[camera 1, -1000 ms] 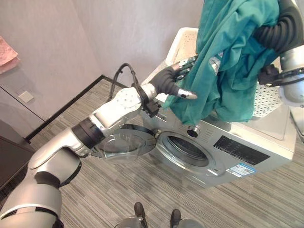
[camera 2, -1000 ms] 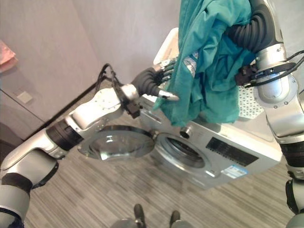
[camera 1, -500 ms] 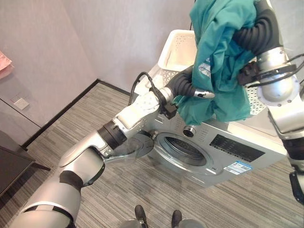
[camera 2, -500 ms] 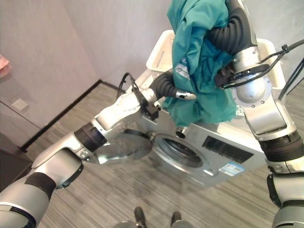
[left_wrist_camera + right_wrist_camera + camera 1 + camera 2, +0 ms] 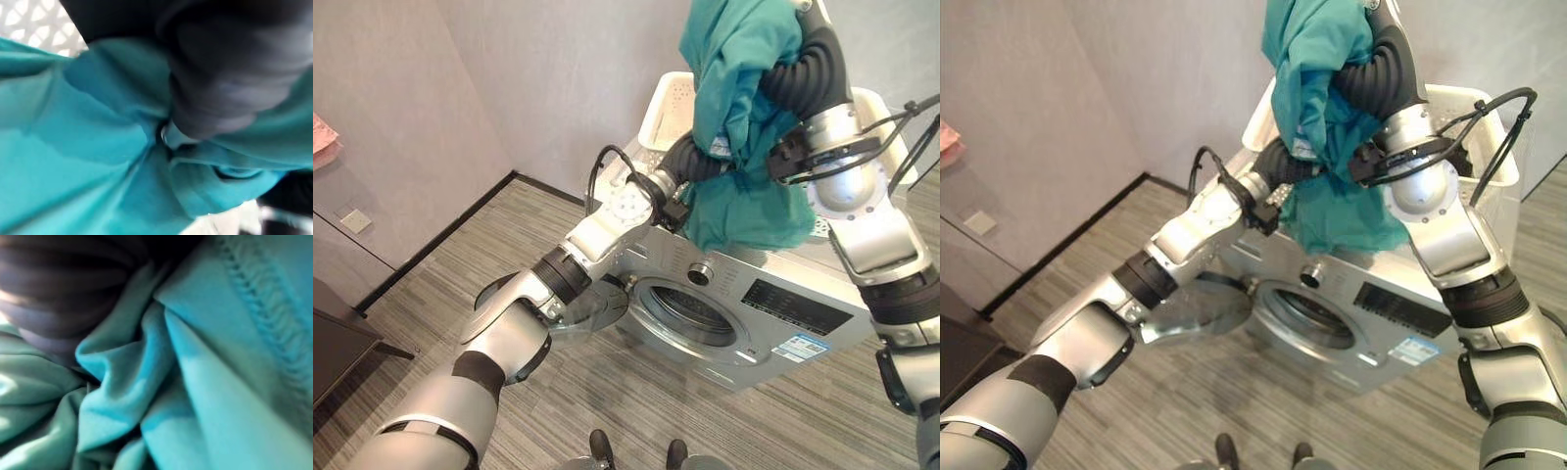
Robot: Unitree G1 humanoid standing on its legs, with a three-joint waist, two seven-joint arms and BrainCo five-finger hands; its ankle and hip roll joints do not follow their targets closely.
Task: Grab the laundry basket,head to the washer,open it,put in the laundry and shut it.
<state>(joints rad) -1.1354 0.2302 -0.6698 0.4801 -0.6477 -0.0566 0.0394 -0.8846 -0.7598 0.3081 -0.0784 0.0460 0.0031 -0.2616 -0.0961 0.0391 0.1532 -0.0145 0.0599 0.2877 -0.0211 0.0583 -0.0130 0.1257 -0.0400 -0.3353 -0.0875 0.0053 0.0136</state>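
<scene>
While holding a crumpled teal fabric garment [image 5: 744,117] up above the white perforated plastic laundry basket [image 5: 671,98], clearly in the put-in-the-laundry step. Grabbing, walking and opening all look done: basket parked on top of the silver front-loading washer [image 5: 803,313], round glass-windowed door [image 5: 592,304] standing wide open on the left arm's side, dark drum opening [image 5: 690,308] exposed just below.

Garment up high, draped over the right hand [image 5: 813,69] and bunched round its dark ribbed cover, lower folds sagging down by the washer's top edge. Touching the top or not? Hard to say. That hand is clamped: buried in cloth, and nothing but teal folds in its wrist view. Harder to read the left hand [image 5: 683,162]: shoved into the lower bundle from the side, front end swallowed by fabric, so no call on spread versus pinching.

Next up, most likely: bring the bundle forward past the washer's top front edge, then down level with the drum opening and push it through. Needs both hands to keep the loose folds gathered, otherwise a trailing end over the rim and a jammed door later. After that, let go, back out, check the basket for leftovers, shut the door.
</scene>
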